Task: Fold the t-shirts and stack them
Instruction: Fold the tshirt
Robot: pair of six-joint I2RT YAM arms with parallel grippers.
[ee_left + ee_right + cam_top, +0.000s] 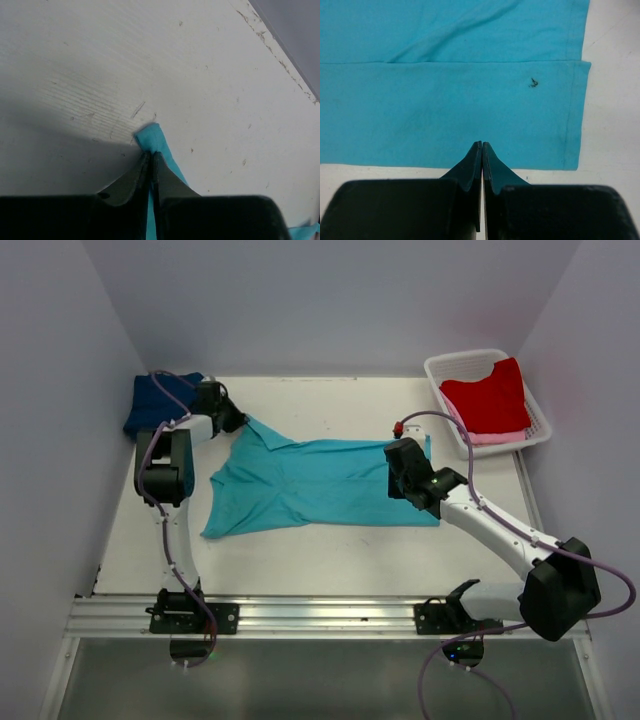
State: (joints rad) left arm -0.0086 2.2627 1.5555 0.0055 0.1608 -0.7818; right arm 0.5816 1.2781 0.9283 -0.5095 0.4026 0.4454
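Observation:
A turquoise t-shirt (320, 485) lies spread across the middle of the table. My left gripper (238, 418) is shut on the shirt's far left corner. In the left wrist view that corner (150, 137) sticks out past the left gripper (151, 155), and cloth runs down between the fingers. My right gripper (402, 475) is over the shirt's right end. In the right wrist view the right gripper (482, 144) is shut just inside the turquoise t-shirt's (445, 105) near edge. The cloth there lies flat and none shows between the fingers. A folded navy t-shirt (155, 405) sits at the far left.
A white slotted basket (440, 368) stands at the far right corner, holding a red t-shirt (490, 395) on top of a pink one (495, 438). Grey walls close in the table on three sides. A metal rail (320, 615) runs along the near edge.

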